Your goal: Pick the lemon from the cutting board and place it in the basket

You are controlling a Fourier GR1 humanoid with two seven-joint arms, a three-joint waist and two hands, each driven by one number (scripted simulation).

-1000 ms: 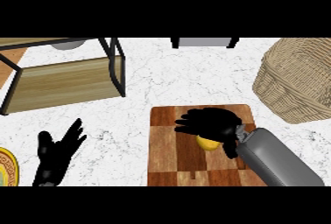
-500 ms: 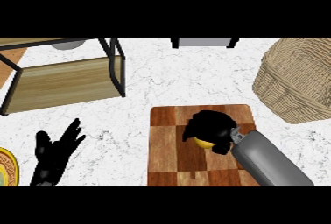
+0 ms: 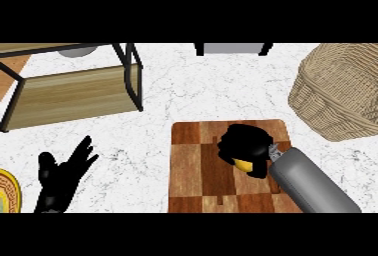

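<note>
The right hand (image 3: 246, 145) sits on the cutting board (image 3: 198, 170), near the board's middle. Its fingers are curled round the lemon (image 3: 243, 163), and only a bit of yellow peeks out below them. The lemon is round and smooth, so it could slip out and roll off the board when the hand lifts. The basket (image 3: 339, 95) stands past the board's far right corner, at the right edge of the surface. Its wall is tall, so a low swing could bump it. The way between looks open. The left hand (image 3: 63, 175) rests open by the near left edge, next to a yellow plate (image 3: 9, 192). A wooden shelf rack (image 3: 70, 92) stands at the far left, well apart.
</note>
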